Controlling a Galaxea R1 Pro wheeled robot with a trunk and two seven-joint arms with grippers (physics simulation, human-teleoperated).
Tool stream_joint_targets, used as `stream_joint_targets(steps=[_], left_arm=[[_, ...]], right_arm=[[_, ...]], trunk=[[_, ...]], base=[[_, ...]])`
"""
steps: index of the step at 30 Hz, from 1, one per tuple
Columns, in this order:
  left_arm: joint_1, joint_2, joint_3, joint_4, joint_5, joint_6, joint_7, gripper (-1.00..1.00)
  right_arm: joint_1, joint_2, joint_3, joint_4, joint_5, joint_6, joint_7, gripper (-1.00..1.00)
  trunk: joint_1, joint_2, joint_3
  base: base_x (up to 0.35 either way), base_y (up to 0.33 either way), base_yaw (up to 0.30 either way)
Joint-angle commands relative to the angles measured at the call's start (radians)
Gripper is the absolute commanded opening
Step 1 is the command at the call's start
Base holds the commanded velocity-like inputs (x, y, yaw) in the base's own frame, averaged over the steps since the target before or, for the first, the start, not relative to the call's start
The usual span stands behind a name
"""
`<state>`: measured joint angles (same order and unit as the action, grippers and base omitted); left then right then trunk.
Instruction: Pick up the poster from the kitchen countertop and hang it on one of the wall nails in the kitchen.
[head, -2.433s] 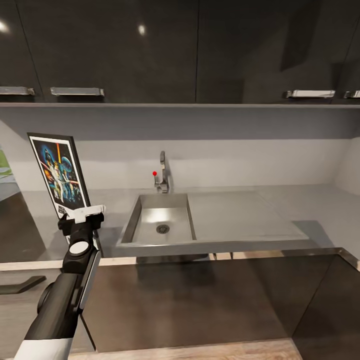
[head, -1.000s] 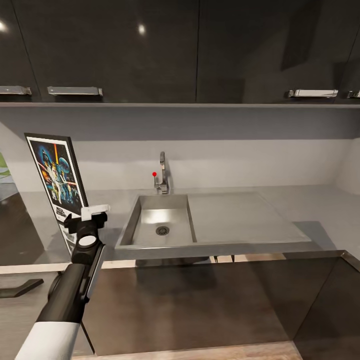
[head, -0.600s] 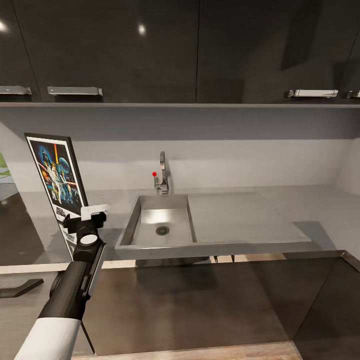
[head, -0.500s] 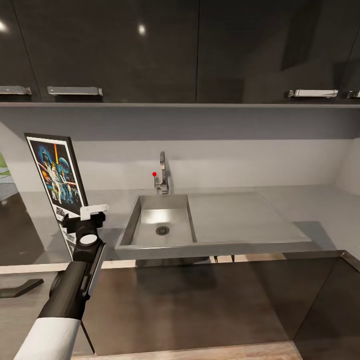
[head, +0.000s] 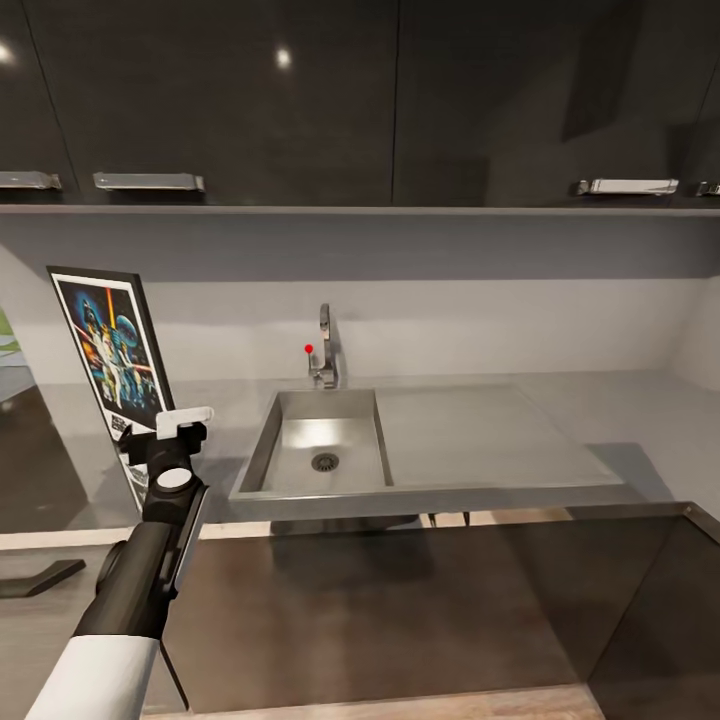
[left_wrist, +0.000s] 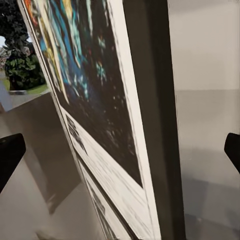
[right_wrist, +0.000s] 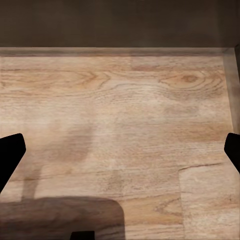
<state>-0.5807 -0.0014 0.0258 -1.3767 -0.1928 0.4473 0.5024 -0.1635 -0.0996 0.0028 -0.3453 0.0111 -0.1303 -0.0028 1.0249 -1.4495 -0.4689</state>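
Poster (head: 108, 348) stands upright at left end of countertop (head: 620, 410), leaning slightly back, well left of sink (head: 318, 440) and tap (head: 324, 345). Left gripper (head: 165, 430) at poster's lower right edge. Left wrist view: poster (left_wrist: 100, 115) up close between dark fingertips (left_wrist: 10, 155) spread wide, not clamped. Right gripper (right_wrist: 120, 150) hangs over wood floor (right_wrist: 130, 120), fingertips far apart, nothing between them.

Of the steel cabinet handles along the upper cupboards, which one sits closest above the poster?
The full-length handle left of centre, second from the left edge. It hangs almost straight above the poster; the others sit at the far left edge or far right.
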Motion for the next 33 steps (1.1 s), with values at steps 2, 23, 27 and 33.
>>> stream_joint_targets(steps=[2, 23, 27, 33], left_arm=[[-0.001, 0.000, 0.000, -0.001, -0.010, 0.008, 0.000, 1.00], [-0.001, 0.001, 0.010, 0.004, -0.010, 0.012, 0.001, 1.00], [-0.001, 0.001, 0.025, 0.003, -0.010, 0.013, 0.001, 1.00], [-0.001, 0.002, 0.035, -0.001, -0.010, 0.009, 0.007, 1.00]], right_arm=[[-0.001, 0.000, 0.000, 0.001, 0.001, -0.003, 0.000, 1.00], [-0.001, 0.000, 0.001, 0.002, 0.001, -0.003, 0.000, 1.00], [-0.001, 0.000, 0.001, 0.002, 0.001, -0.003, 0.000, 1.00], [-0.001, 0.000, 0.001, 0.003, 0.001, -0.003, 0.000, 1.00]], trunk=[[0.000, -0.001, -0.001], [0.000, -0.001, -0.001], [0.000, -0.001, -0.001], [0.000, -0.001, -0.001]], base=[[0.094, 0.000, 0.000], [0.012, 0.000, 0.000], [0.000, 0.000, 0.000], [0.000, 0.000, 0.000]])
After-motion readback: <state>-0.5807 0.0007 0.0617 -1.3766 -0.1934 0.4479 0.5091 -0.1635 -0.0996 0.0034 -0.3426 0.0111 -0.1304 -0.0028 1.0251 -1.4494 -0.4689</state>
